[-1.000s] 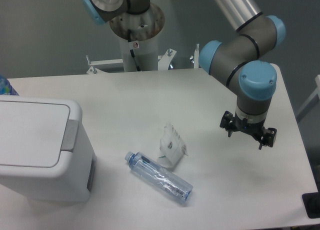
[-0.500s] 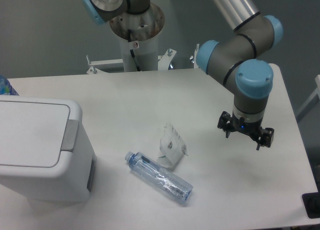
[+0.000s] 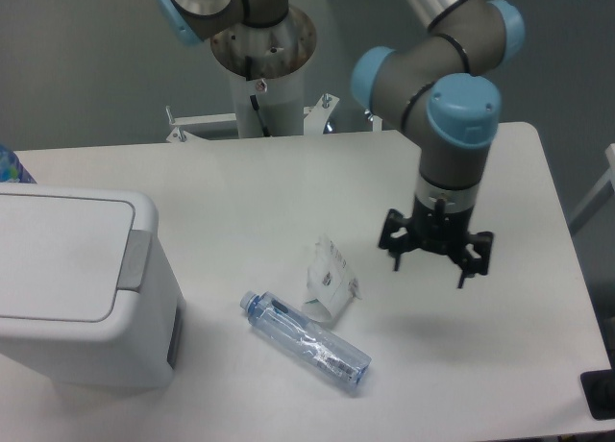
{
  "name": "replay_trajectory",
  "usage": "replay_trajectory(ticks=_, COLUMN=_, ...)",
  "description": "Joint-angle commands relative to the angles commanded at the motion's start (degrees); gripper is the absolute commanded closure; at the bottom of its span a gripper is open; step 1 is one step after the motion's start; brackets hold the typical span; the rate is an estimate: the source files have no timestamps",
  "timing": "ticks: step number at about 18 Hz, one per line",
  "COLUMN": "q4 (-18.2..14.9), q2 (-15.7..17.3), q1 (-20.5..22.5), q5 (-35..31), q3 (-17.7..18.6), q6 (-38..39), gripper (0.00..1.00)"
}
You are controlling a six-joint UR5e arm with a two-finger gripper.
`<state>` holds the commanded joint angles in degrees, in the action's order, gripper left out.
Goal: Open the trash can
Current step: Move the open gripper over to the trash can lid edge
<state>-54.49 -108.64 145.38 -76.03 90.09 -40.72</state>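
Camera: tool [image 3: 429, 270] spread, above table; trash can [image 3: 82, 286] lid down

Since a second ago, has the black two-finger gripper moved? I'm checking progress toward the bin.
Yes. The gripper has shifted left, toward the crumpled white packet and the white boxy trash can, jaws open.

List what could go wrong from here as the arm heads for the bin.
1. The end effector hangs open over the table's right side, while the bin sits at the far left. The crumpled wrapper and the lying bottle sit between them, so a low sweep could knock them.
2. The grey tab is narrow, at the lid's right edge; a push landing off it would likely leave the lid shut.
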Motion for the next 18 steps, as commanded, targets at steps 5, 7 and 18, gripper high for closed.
replay_trajectory(ticks=5, q4=0.26, q2=2.90, q1=-3.17, q5=4.57, q3=0.00, q6=4.42, gripper=0.00)
replay_trajectory(ticks=7, q4=0.26, q2=3.70, q1=-4.22, q5=5.45, q3=-0.18, q6=7.57, gripper=0.00)
replay_trajectory(ticks=18, q4=1.75, q2=7.30, q1=-8.79, q5=12.66, q3=-1.32, q6=20.41, gripper=0.00)
